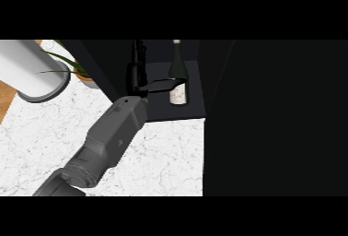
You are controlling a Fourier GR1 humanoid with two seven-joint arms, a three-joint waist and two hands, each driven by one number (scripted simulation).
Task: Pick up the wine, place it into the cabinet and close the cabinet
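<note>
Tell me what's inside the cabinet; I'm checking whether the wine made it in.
The wine bottle stands upright inside the cabinet, the left hand beside it. The dark interior behind cannot be made out.

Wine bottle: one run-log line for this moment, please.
wine bottle: upright inside cabinet | left hand: at bottle, grip unclear | right hand: unseen | door: open

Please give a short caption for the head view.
Hand beside wine bottle standing upright inside the dark cabinet.
</note>
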